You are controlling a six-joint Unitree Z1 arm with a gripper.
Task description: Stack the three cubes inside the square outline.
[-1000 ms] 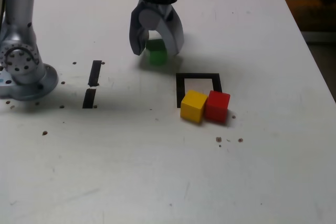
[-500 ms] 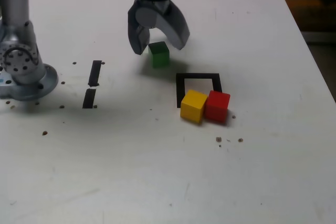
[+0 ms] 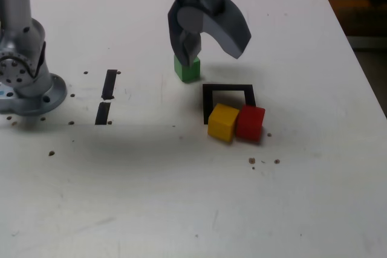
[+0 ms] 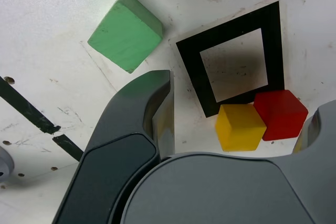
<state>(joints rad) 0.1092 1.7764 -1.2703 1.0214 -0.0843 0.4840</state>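
Below my spread fingers (image 3: pixel 184 43), gripper (image 3: pixel 208 45) empty: green cube (image 3: pixel 187 69) outside square outline (image 3: pixel 228 88); yellow (image 3: pixel 222 122), red (image 3: pixel 250 122) on near edge. Looks light, rigid; pinch flat opposite faces.

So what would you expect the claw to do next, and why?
Probably move on toward the red cube and come down over it. The gripper hangs open and empty above the table, the green cube sits outside the square outline, and the yellow and red cube sit on the outline's near edge; nothing is stacked yet.
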